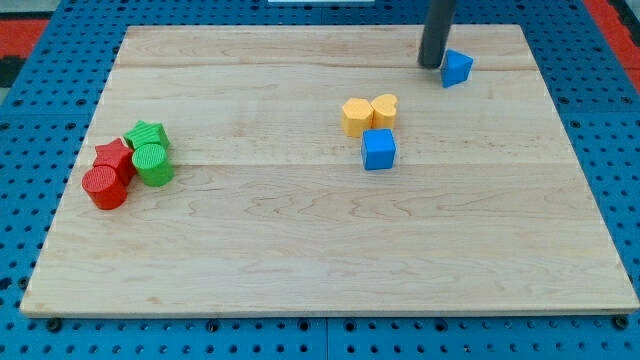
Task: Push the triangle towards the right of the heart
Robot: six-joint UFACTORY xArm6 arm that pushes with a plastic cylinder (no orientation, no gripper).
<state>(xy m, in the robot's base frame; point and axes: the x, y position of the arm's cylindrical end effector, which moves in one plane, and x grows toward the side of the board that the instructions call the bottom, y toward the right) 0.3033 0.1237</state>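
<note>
A blue triangle (457,67) lies near the view's top right of the wooden board (300,250). My tip (431,64) stands just to the view's left of it, touching or nearly touching it. A yellow heart (385,109) sits near the board's middle, below and to the view's left of the triangle. A yellow hexagon (355,117) touches the heart's left side. A blue cube (379,149) sits just below the heart.
At the view's left is a cluster: a green star (147,134), a green cylinder (153,164), a red star (114,156) and a red cylinder (104,187). Blue pegboard (600,120) surrounds the board.
</note>
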